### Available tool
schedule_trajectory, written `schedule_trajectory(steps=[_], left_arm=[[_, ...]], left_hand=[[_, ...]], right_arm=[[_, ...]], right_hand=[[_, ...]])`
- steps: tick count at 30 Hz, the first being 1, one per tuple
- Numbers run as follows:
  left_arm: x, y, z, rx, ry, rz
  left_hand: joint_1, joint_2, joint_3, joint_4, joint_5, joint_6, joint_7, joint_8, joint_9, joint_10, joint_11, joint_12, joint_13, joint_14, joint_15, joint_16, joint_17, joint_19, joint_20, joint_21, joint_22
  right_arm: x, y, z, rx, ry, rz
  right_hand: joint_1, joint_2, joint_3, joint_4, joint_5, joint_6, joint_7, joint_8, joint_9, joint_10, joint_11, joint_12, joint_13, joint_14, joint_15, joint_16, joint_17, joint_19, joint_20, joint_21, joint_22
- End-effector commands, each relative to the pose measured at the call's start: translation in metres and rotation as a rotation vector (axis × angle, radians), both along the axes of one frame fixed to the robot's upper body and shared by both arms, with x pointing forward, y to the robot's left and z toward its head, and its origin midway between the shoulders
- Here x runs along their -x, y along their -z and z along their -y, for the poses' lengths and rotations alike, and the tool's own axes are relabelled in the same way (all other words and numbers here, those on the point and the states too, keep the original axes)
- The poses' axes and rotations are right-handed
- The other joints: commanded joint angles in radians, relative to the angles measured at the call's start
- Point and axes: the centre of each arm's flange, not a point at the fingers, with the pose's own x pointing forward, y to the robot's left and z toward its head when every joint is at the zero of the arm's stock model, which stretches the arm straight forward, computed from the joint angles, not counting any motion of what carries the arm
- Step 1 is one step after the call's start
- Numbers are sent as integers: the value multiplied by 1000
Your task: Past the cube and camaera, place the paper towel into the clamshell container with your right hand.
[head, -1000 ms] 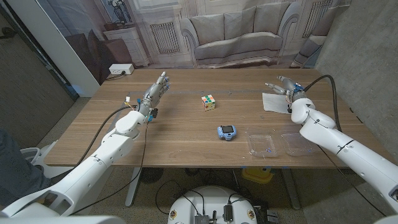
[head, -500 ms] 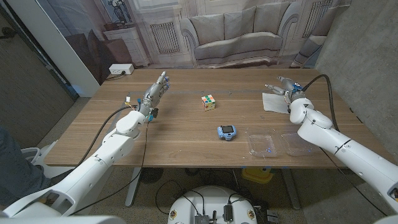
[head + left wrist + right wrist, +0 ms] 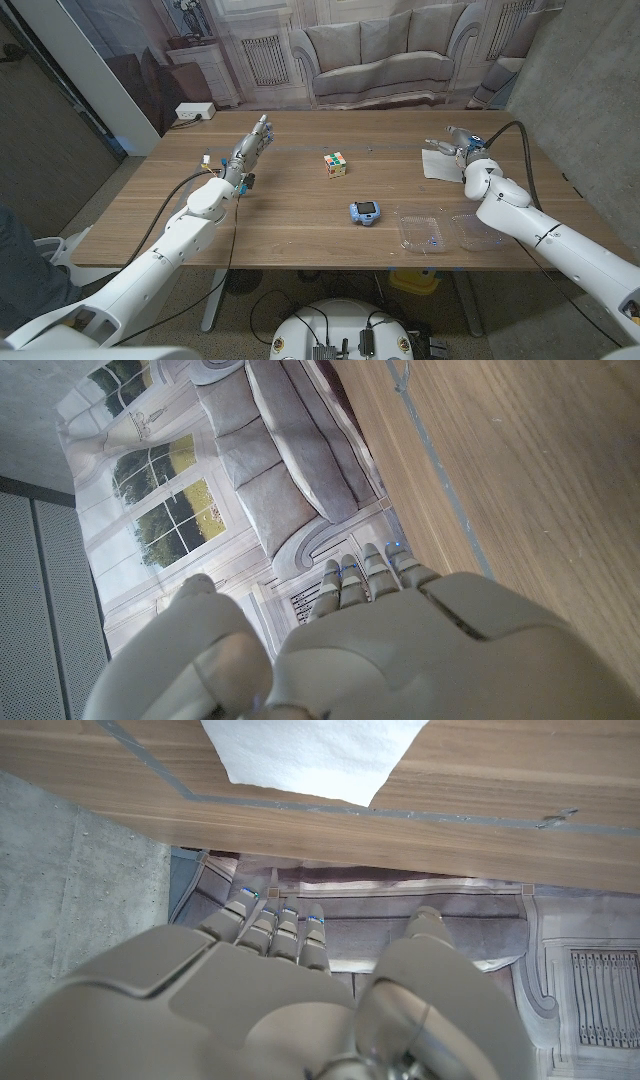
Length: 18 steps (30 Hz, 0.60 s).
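Reaching over the far right of the wooden bench point(image 3: 300, 215), my right hand point(image 3: 458, 141) hovers open and empty beside the flat white paper towel point(image 3: 437, 163), because the clear plastic clamshell container point(image 3: 446, 232) waits nearer me. My left hand point(image 3: 250, 148) idles open.

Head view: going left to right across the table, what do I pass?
Left hand → multicoloured puzzle cube → small blue toy camera → clear plastic clamshell container, open.
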Motion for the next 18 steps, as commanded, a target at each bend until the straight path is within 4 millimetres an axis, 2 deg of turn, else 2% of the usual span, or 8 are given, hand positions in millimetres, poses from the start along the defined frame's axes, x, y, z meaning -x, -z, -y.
schedule_trajectory(steps=[1, 18], left_arm=[[0, 0, 1, 0, 0, 0], [3, 0, 1, -7, -5, -3]], left_hand=[[4, 2, -6, 3, -2, 8, 3, -1, 3, 5, -6, 2, 4, 2, -1, -1, 3, -11, -16, -2, 3], [5, 4, -9, 2, -4, 9, 3, -1, 3, 5, -6, 1, 4, 2, -2, -2, 3, -11, -14, -2, 3]], right_arm=[[-4, 6, 0, 9, 19, -34], [-15, 12, 1, 13, 33, -94]], right_hand=[[11, 3, 4, -6, 7, 1, -6, -1, 3, -4, -1, 0, 2, 2, -7, -3, 2, 11, -31, -2, 5], [22, 7, 8, -14, 8, 1, -7, 0, 3, -7, -1, -1, 2, 1, -5, -3, 2, 13, -30, -9, 5]])
